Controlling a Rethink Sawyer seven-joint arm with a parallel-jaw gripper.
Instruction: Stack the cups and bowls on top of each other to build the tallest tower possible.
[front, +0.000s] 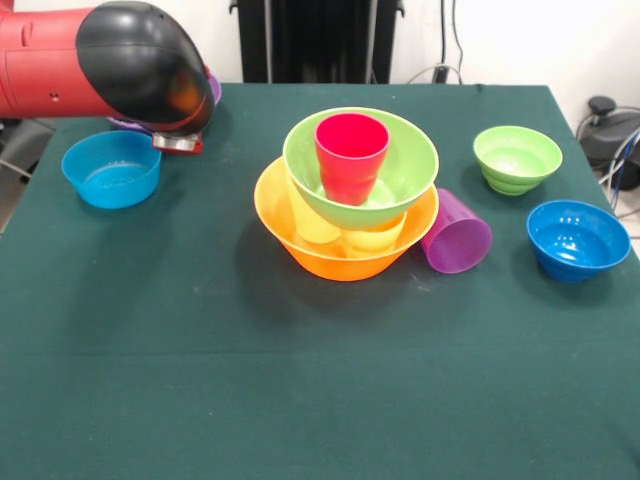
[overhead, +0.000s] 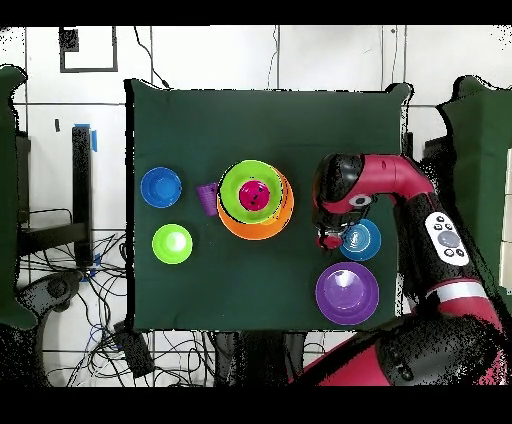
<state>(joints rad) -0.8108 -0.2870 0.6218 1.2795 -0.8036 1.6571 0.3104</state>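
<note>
The tower stands mid-table. Its base is the large orange bowl (front: 345, 255) (overhead: 286, 213). Two yellowish cups (front: 312, 220) (front: 373, 238) stand inside it. The large lime green bowl (front: 405, 165) (overhead: 232, 183) rests on them, slightly tilted. The red-pink cup (front: 352, 155) (overhead: 254, 195) stands upright in that bowl. The purple cup (front: 456, 236) (overhead: 207, 198) lies on its side against the orange bowl. My gripper (front: 178, 143) (overhead: 329, 240) hangs under the black wrist, beside the rim of a small blue bowl (front: 111, 168) (overhead: 362, 241). It is open.
The large purple bowl (overhead: 347, 292) sits near the robot's base, with only a sliver (front: 213, 88) showing behind the arm. A small lime green bowl (front: 517, 158) (overhead: 172, 243) and a second small blue bowl (front: 578, 238) (overhead: 161, 187) stand on the other side of the tower.
</note>
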